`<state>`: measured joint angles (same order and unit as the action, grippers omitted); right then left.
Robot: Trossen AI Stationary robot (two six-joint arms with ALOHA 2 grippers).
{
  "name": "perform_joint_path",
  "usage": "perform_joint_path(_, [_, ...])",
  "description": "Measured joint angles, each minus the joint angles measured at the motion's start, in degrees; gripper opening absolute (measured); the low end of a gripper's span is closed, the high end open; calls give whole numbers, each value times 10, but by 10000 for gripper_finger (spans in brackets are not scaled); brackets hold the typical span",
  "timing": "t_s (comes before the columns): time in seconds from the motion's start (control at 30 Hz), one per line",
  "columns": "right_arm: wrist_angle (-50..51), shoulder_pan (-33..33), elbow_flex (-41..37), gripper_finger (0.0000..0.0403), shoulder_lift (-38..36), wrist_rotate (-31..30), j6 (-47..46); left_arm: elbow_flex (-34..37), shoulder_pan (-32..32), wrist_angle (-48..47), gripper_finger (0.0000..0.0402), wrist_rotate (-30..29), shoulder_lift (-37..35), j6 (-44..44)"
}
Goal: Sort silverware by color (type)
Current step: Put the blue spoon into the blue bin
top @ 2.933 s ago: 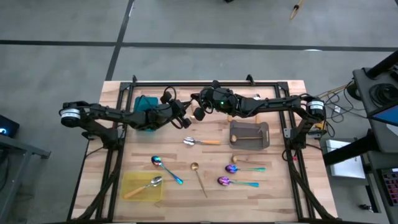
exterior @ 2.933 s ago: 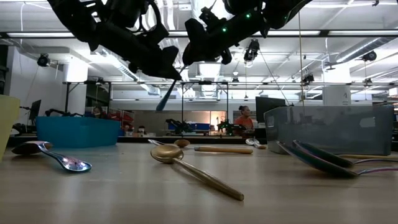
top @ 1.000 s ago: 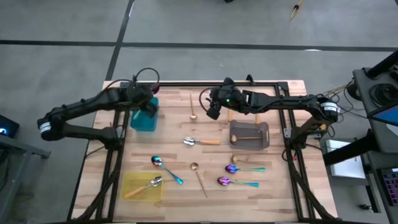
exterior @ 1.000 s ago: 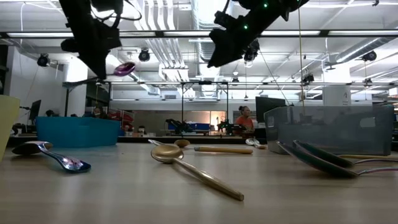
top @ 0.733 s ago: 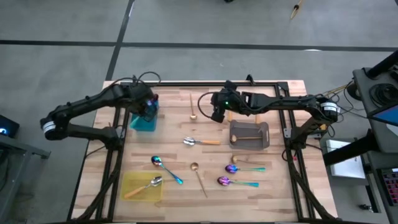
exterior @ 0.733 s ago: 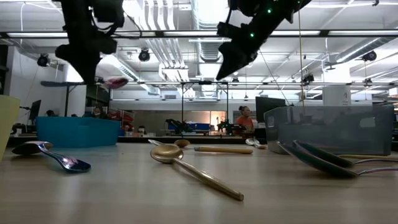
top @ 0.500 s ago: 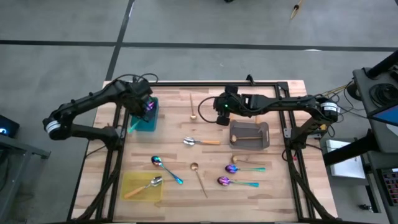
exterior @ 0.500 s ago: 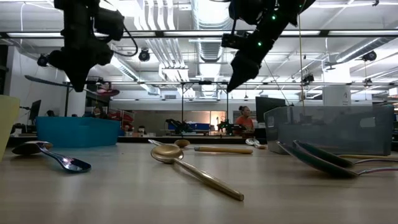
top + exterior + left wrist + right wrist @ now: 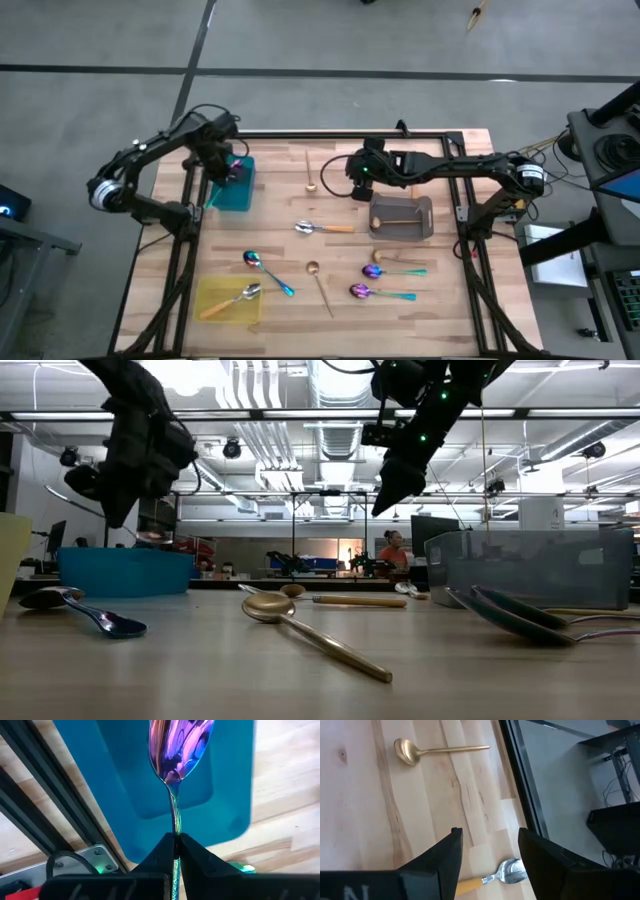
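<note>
The left gripper, clamped on the iridescent purple teal-handled spoon, has moved over the rectangular teal plastic tray; release is due. The right gripper waits open.

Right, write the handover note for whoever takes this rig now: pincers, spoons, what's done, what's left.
Left pincer: shut on an iridescent spoon, held over the teal tray; not released yet.
Right pincer: open, holding nothing, above the table's back middle near a loose gold spoon.
Done: one orange-handled spoon lies in the yellow tray; one gold spoon in the grey tray.
Left on the table: orange-handled spoons mid-table and at the back under the right arm, two more gold spoons, and three iridescent spoons, one front left and two front right.
</note>
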<state>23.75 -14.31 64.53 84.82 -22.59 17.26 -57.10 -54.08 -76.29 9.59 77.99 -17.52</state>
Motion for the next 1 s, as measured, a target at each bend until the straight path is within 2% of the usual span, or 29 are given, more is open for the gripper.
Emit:
perform_joint_path(0.43, [0,0,0,183,0,0,-1,0,-8,17,0,0,122,55])
perform_joint_path(0.7, [0,0,0,183,0,0,-1,0,-9,39,0,1,158,59])
perform_joint_path(1.0, [0,0,0,183,0,0,-1,0,-9,78,8,0,161,56])
